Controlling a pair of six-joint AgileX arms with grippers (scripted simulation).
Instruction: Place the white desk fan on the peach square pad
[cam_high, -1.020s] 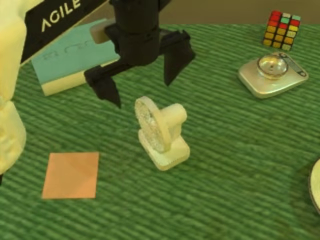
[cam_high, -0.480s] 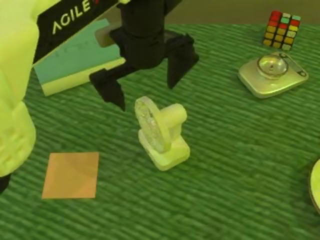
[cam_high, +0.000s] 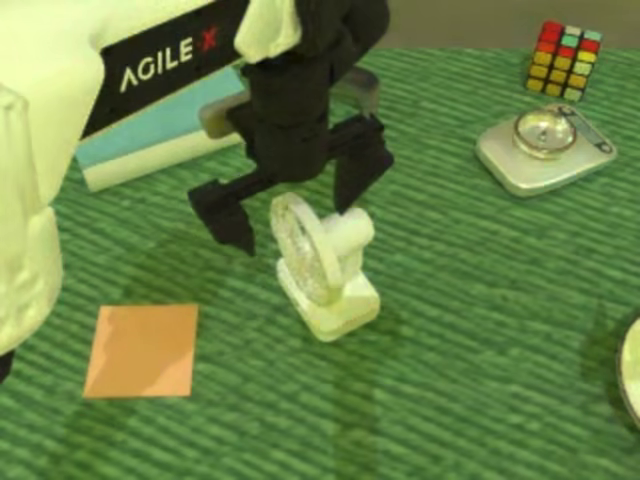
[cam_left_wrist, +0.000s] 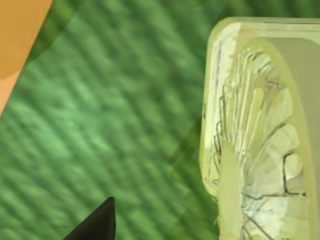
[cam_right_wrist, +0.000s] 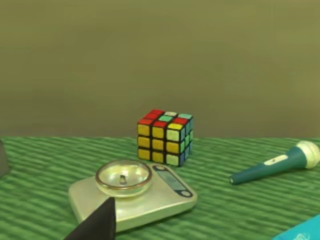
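The white desk fan (cam_high: 325, 265) stands upright mid-table, with its round grille (cam_left_wrist: 260, 140) facing the left side. My left gripper (cam_high: 293, 200) hangs open just above and behind it, one black finger left of the grille and the other by the motor housing, neither touching. One of its fingertips (cam_left_wrist: 97, 225) shows in the left wrist view. The peach square pad (cam_high: 142, 350) lies flat at the front left, apart from the fan; its corner (cam_left_wrist: 17, 35) shows too. My right arm stays off to the right; one fingertip (cam_right_wrist: 97, 225) sits well off-centre, with nothing held.
A blue-topped white block (cam_high: 150, 140) lies at the back left, under my left arm. A silver kitchen scale (cam_high: 545, 148) and a colour cube (cam_high: 563, 60) stand at the back right. A teal microphone (cam_right_wrist: 275, 165) lies beyond the scale.
My left gripper has come down and forward toward the fan, still open, so its fingers now flank the top of the fan. Fan and pad have not moved.
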